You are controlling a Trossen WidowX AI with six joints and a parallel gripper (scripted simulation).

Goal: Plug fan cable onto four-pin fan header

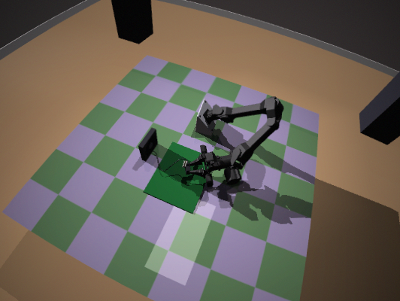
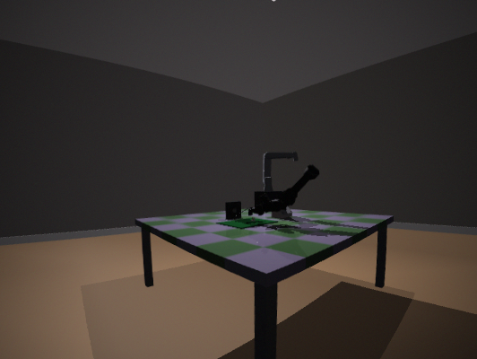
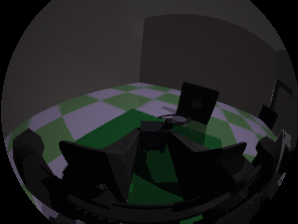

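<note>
The plug (image 1: 185, 164) sits pinched between the fingertips of the gripper (image 1: 186, 166), a small pale piece over the far half of the green board (image 1: 171, 188), nearer the board's right edge than its left. The gripper is clamped on it, fingers partly apart around its body. Whether the plug touches the board or hangs just above it cannot be told; the header itself is too small to make out. A thin dark cable (image 1: 168, 165) runs from the plug across the board toward the fan (image 1: 147, 144), which stands upright on the table just beyond the board's far-left corner. In the wrist view the fan (image 3: 197, 103) shows as a dark square ahead of the fingers, with the green board (image 3: 156, 176) below them. The arm (image 1: 256, 135) reaches low over the board's right edge from its base (image 1: 204, 122), which stands beyond the board's far-right corner. The board lies near the middle of the checkered table (image 1: 94, 233), well away from every table edge.
</note>
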